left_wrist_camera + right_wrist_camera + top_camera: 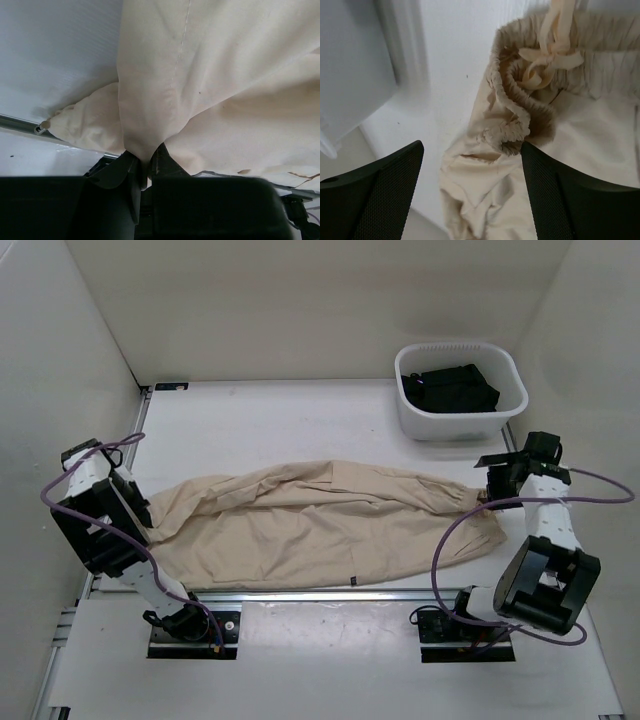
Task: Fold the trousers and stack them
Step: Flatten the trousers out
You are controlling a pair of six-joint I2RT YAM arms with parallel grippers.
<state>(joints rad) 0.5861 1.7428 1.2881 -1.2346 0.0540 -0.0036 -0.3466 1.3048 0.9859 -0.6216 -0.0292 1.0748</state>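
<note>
Count: one pair of trousers [320, 525], one white bin [455, 426], two hands.

Trousers lie lengthwise across the middle of the desk [280, 430]. Legs point toward the left edge, waist toward the right.

Left hand [147, 172]: jaws narrow, pinched on a fold of leg cloth.

Right hand [471, 146]: jaws wide, holding nothing, over the gathered waist and its tied drawstring [547, 57]. Cannot tell whether it touches.

Bin, far right corner, holds dark cloth [450, 390].

Small dark tag [355, 580] at the trousers' near edge, unreadable.
</note>
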